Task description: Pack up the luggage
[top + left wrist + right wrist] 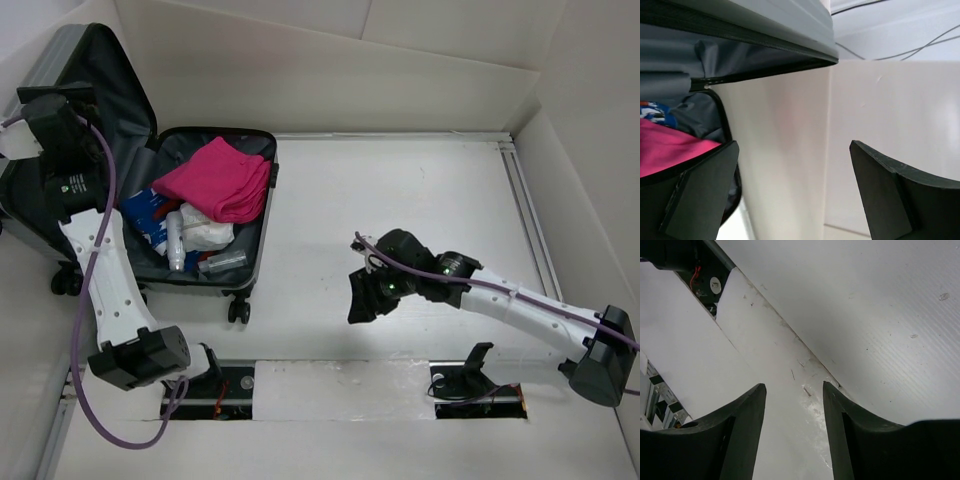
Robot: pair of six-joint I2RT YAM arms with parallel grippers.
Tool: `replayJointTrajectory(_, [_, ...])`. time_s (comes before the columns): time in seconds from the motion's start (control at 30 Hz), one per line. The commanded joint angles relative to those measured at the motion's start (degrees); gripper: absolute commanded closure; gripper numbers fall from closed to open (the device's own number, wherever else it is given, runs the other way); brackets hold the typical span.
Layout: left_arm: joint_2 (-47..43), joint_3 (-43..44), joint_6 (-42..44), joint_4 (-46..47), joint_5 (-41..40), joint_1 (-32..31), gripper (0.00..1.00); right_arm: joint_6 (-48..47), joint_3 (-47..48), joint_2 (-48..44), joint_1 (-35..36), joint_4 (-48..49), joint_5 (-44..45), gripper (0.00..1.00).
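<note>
The luggage [262,215] lies open at the left of the table, its ribbed silver lid [50,60] raised at the back left. Inside are a pink cloth [220,178], a blue-and-white pack [148,212], white items [205,232] and a clear bottle [222,262]. My left gripper [55,95] is raised beside the lid, open and empty. In the left wrist view [793,145] the lid's edge [765,25] passes above the fingers and the pink cloth [670,150] shows at left. My right gripper [362,305] hangs open and empty over bare table [793,386].
White walls enclose the table on the back and right [400,70]. A metal rail [530,220] runs along the right side. The arm bases and mounting slots [470,385] sit at the near edge; one slot shows in the right wrist view [705,282].
</note>
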Motion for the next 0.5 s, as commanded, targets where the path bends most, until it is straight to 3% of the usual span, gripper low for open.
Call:
replayJointTrajectory(0.0, [-3.3, -2.2, -6.4, 6.6, -2.4, 0.3, 0.09, -1.3, 3.3, 0.4, 0.6, -0.7, 0.0, 0.45])
replayJointTrajectory(0.17, [-1.0, -1.2, -7.6, 7.9, -5.6, 0.3, 0.10, -1.3, 3.3, -0.1, 0.6, -2.5, 0.8, 0.45])
replayJointTrajectory(0.37, [2.9, 3.1, -10.6, 6.7, -9.6, 0.3, 0.24, -1.3, 3.3, -0.6, 0.6, -4.2, 3.1, 0.45])
replayJointTrajectory(0.47, [4.2, 3.6, -12.3, 5.1, -3.9, 4.2, 0.26, -1.3, 3.8, -1.2, 0.6, -4.8, 4.3, 0.45])
